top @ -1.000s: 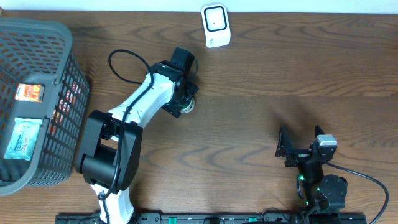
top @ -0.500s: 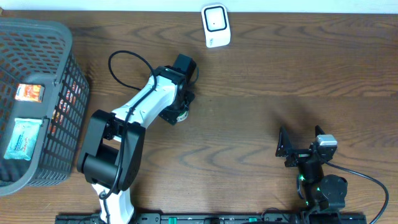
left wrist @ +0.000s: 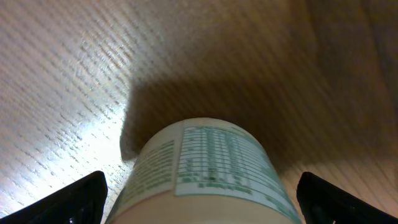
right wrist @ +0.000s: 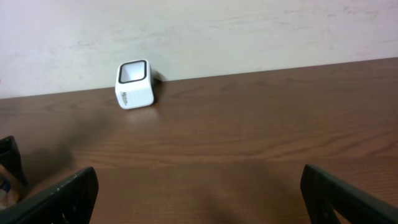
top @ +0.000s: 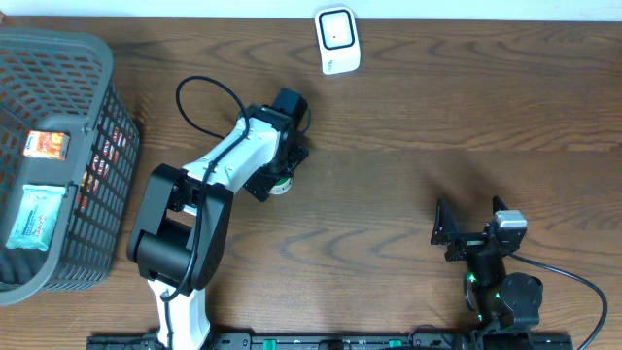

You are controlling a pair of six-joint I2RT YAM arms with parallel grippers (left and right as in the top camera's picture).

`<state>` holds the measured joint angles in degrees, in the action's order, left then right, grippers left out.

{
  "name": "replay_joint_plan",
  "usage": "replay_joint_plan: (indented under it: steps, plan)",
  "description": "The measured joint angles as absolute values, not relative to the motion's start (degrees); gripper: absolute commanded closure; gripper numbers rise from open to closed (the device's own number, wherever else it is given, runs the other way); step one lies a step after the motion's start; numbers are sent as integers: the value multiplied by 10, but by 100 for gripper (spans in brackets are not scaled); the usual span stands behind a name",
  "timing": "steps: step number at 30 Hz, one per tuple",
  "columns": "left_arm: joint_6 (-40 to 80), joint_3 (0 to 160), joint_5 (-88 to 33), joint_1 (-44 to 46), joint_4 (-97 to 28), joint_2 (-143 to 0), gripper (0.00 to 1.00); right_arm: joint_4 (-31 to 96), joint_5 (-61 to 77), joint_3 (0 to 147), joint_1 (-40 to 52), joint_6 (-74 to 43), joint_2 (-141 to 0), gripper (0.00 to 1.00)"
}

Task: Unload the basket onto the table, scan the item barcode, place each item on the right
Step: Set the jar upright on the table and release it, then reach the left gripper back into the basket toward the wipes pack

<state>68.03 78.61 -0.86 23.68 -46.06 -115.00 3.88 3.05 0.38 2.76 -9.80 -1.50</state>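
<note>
Cream plastic, rounded and smooth: the bottle wears a label printed with fine green tables. It rests on the table, well apart from the scanner, toward the robot's left and nearer the arm bases. It stands upright.

We note the left hand spread, a finger on either side of the bottle with gaps showing and nothing pinched. The right hand is spread and empty, well apart from the scanner on the robot's right.

Risks, as we judge them:
- The curved wall may slip or roll under an off-centre squeeze.
- The barcode may end up facing away from the scanner's dark window.

The table is brown wood grain; the scanner is a white, round-cornered box.
</note>
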Motion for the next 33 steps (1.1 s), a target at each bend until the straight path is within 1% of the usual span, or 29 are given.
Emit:
replay_joint_plan:
  steps: [6,11,15,18,22,26,30,33]
  plan:
    - [621,816,-4,236,-462,-1115,2,39,30,4,28,-98,-15,1]
    - [533,877,3,226,-461,-1002,2,39,30,4,28,-98,-15,1]
    - [460,929,26,188,-464,-879,2,39,30,4,28,-98,-15,1]
    - [421,946,55,119,-477,-792,2,39,30,4,28,-98,-15,1]
    - [399,949,86,-15,-531,-719,2,39,30,4,28,-98,-15,1]
    - [387,948,100,-145,-583,-716,2,39,30,4,28,-98,-15,1]
    - [372,945,106,-219,-616,-742,2,39,30,4,28,-98,-15,1]
    - [366,943,107,-255,-629,-763,2,39,30,4,28,-98,-15,1]
